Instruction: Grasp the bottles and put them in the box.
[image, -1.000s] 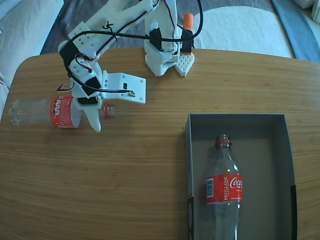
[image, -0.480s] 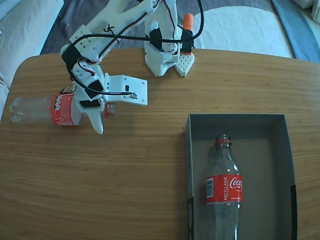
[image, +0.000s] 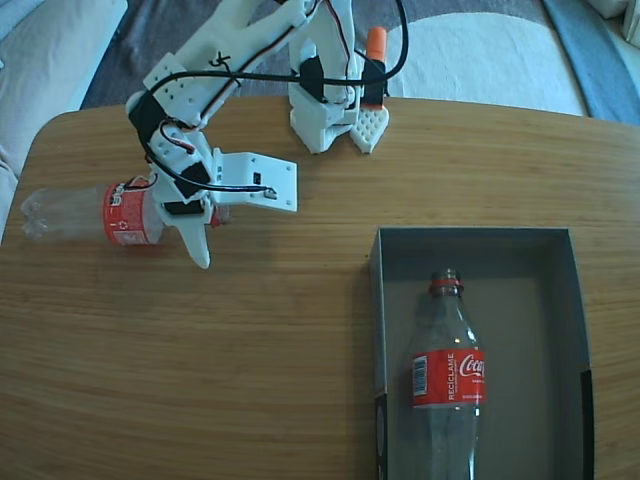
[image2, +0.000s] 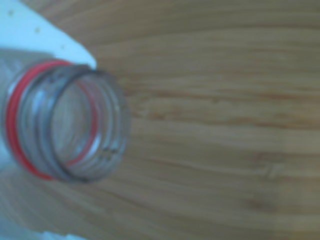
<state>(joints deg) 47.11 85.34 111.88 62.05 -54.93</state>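
One clear bottle (image: 75, 213) with a red label lies on its side at the table's left, mouth pointing right. My white gripper (image: 190, 218) is open around its shoulder, just right of the label, with one finger (image: 198, 245) pointing down in front of it. The wrist view is blurred and shows that bottle's open mouth and red neck ring (image2: 116, 120) close up, with a white finger (image2: 30, 30) behind it. A second bottle (image: 448, 380) lies inside the dark grey-blue box (image: 470, 233) at the lower right, neck toward the far wall.
The arm's white base (image: 335, 115) with an orange part stands at the table's far edge. The right half of the box floor (image: 535, 340) is bare. Wooden tabletop (image: 250, 380) lies between the gripper and the box. A rug and sofa lie beyond the table.
The gripper has lowered slightly over the left bottle, and the bottle has shifted slightly to the right with it. The bottle in the box has not moved.
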